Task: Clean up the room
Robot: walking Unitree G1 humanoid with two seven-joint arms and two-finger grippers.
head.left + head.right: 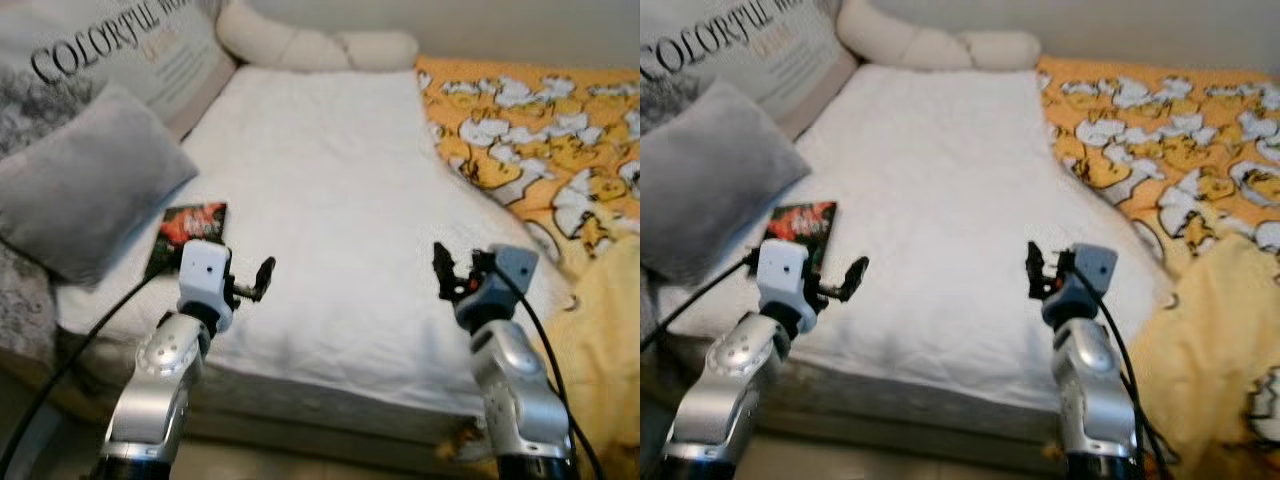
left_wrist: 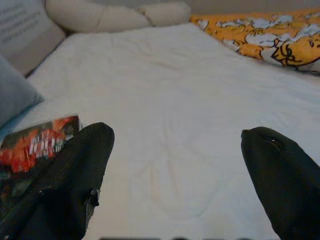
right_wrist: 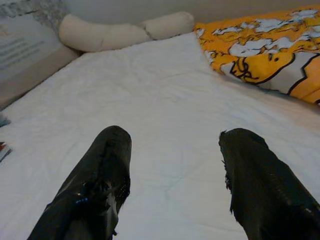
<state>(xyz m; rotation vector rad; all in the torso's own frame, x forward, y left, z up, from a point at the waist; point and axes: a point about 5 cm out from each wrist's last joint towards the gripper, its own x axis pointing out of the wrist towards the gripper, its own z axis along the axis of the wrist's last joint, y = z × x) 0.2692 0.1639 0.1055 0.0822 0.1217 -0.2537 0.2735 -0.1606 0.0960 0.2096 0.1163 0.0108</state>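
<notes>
A white-sheeted bed (image 1: 330, 180) lies before me. A thin book with a red and black cover (image 1: 190, 235) lies flat on the sheet at the left, beside a grey pillow (image 1: 85, 185). My left gripper (image 1: 258, 280) hovers open over the bed's near edge, just right of the book and apart from it. In the left wrist view the book (image 2: 35, 145) lies beside one finger. My right gripper (image 1: 450, 272) is raised over the near right part of the sheet, open and holding nothing.
An orange and yellow duck-print blanket (image 1: 540, 130) is bunched along the bed's right side and spills over the near right corner. A cream bolster (image 1: 310, 45) lies at the far end. A lettered cushion (image 1: 130, 45) leans behind the grey pillow.
</notes>
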